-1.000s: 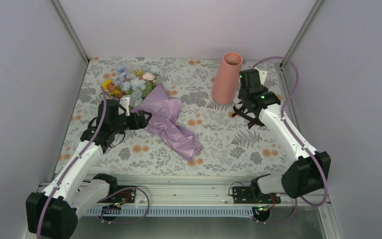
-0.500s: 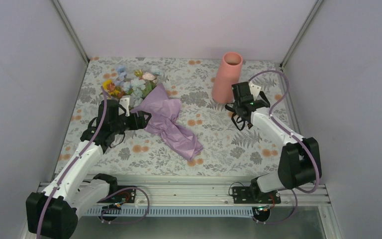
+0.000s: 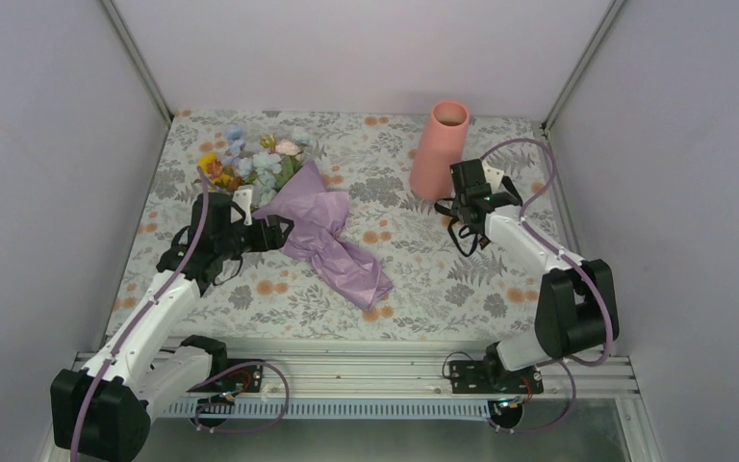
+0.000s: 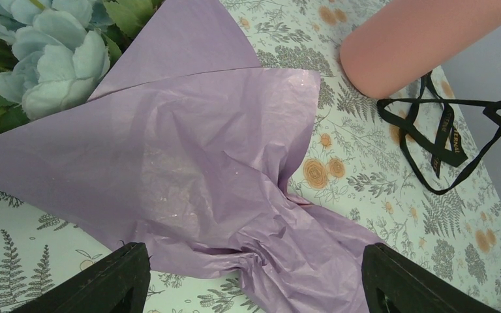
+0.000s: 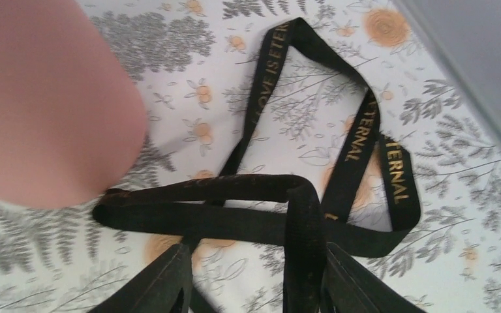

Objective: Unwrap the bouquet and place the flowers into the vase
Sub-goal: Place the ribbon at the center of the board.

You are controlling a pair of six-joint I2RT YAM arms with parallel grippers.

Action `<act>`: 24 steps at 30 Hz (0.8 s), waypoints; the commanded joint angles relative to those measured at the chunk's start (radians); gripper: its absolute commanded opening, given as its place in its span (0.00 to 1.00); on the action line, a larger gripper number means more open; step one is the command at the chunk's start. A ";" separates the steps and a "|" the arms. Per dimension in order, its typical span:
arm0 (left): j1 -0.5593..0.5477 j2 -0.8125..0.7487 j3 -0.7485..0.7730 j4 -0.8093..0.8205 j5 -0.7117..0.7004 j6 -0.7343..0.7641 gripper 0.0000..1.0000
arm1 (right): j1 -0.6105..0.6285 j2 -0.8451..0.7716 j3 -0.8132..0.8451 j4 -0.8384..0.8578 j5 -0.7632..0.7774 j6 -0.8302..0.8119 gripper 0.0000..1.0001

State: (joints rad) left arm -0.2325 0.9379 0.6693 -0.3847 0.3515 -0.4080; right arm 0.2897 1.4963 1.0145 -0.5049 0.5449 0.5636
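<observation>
Standing upright at the upper right of the top view, the tall salmon-pink matte cylinder vase point(image 3: 440, 154) has its round mouth facing up. The green-stemmed artificial flowers point(image 3: 255, 159) are all outside it, in their wrap. This bouquet point(image 3: 322, 226), bundled in thin lilac-pink paper, lies flat on the grey-and-orange floral printed tablecloth point(image 3: 443, 279), left of centre and well apart from the vase. Its long axis runs diagonally. The pale blue, pink, yellow and orange heads point to the upper left, and the twisted paper tail points to the lower right.

The left gripper point(image 3: 277, 231) sits at the wrap's left edge with its jaws spread wide. In the left wrist view, crumpled paper lies between the fingers point(image 4: 124, 280), unclamped.

The right gripper point(image 3: 465, 229) hangs low, just lower right of the vase's foot, with its jaws partly apart. A thin black ribbon with gold lettering point(image 5: 365, 130) lies looped on the cloth beside the vase. One strand passes between the fingers, against the right-hand one in the wrist view, and the gap is wider than the strand.
</observation>
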 commanded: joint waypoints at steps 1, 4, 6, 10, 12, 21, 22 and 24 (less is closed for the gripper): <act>-0.006 0.001 -0.006 -0.001 0.013 -0.012 0.81 | 0.028 -0.082 0.006 -0.011 -0.140 -0.057 0.51; -0.010 0.005 -0.013 0.012 0.018 -0.024 0.81 | 0.076 -0.107 -0.005 -0.035 -0.183 -0.058 0.53; -0.014 0.010 -0.014 0.017 0.024 -0.032 0.81 | 0.119 -0.120 -0.003 -0.060 -0.177 -0.035 0.53; -0.027 0.017 -0.013 0.020 0.024 -0.044 0.81 | 0.168 -0.147 0.003 -0.109 -0.133 0.048 0.54; -0.033 0.017 -0.009 0.018 0.022 -0.050 0.81 | 0.170 -0.165 0.003 -0.129 -0.079 0.073 0.55; -0.063 0.023 0.004 0.020 0.008 -0.073 0.81 | 0.170 -0.190 0.024 -0.244 0.058 0.086 0.58; -0.067 0.024 0.003 0.023 0.002 -0.074 0.81 | 0.170 -0.204 0.026 -0.231 0.028 0.059 0.57; -0.073 0.031 0.001 0.026 -0.009 -0.075 0.82 | 0.171 -0.223 0.020 -0.168 -0.112 -0.028 0.55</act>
State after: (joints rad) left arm -0.2920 0.9600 0.6624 -0.3824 0.3569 -0.4652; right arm 0.4553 1.3239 1.0145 -0.7029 0.5327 0.6144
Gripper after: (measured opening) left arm 0.815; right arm 0.565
